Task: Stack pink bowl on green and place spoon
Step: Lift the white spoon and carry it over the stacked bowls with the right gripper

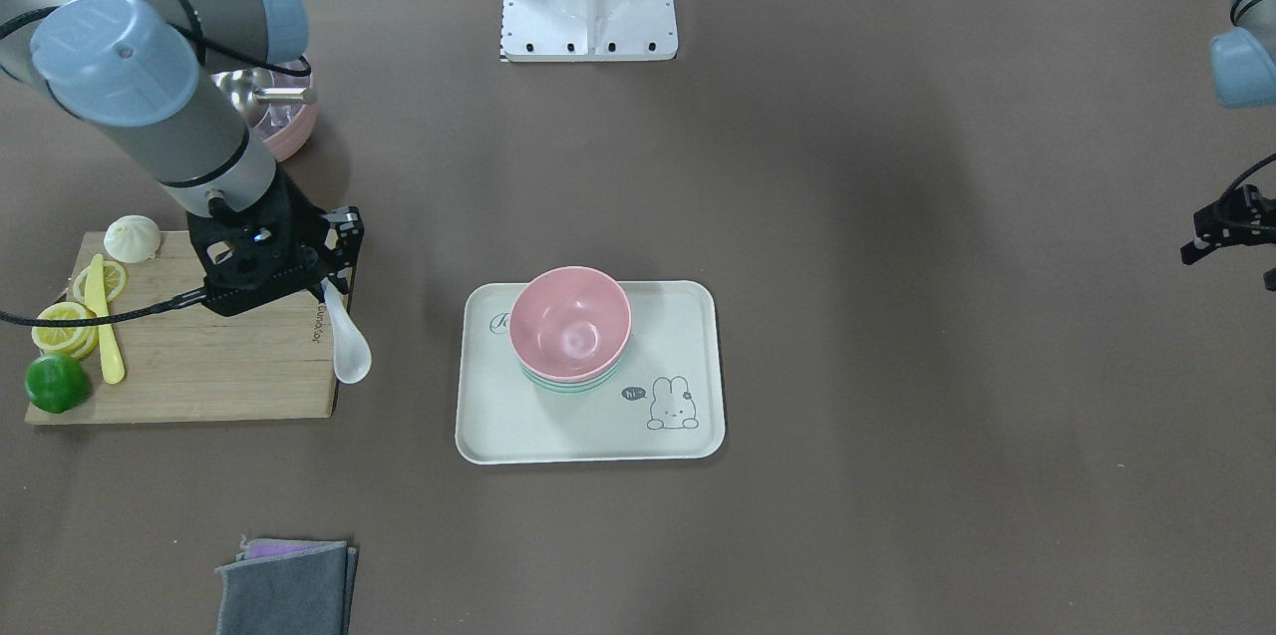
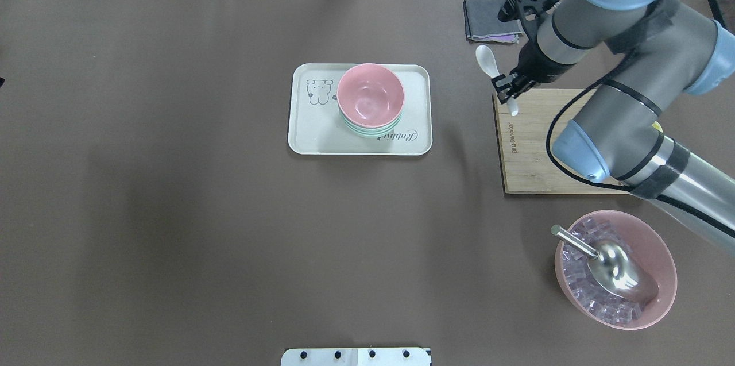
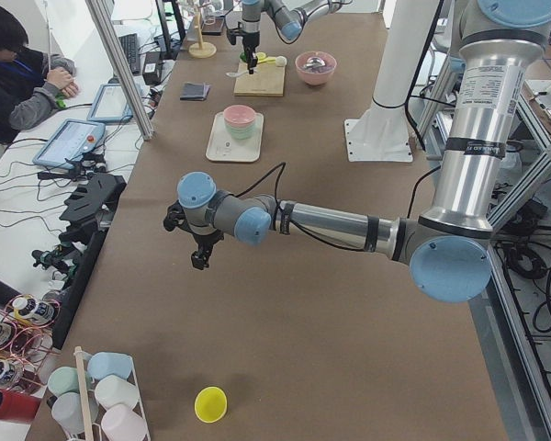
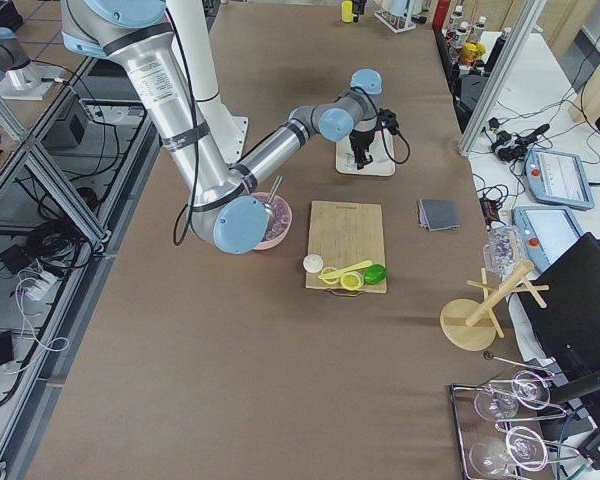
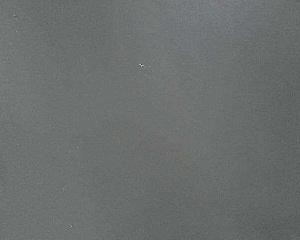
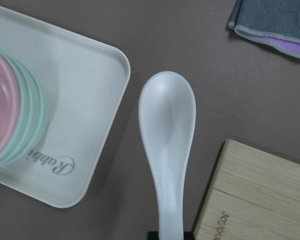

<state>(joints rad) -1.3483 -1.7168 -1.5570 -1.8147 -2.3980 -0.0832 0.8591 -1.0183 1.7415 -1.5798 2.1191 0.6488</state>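
The right pincer (image 2: 507, 92) grips the spoon (image 6: 167, 145) by its handle end; the scoop sticks out forward, between tray (image 6: 90, 100) and board (image 6: 260, 195).

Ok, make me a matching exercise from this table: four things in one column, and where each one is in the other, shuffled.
Things
1. white spoon
2. empty pink bowl
3. metal scoop
4. lime

Places
A. in the cube-filled bowl
B. held by the right gripper
C. on the cutting board
D. nested in the green bowl on the tray

Pairs: 1-B, 2-D, 3-A, 4-C
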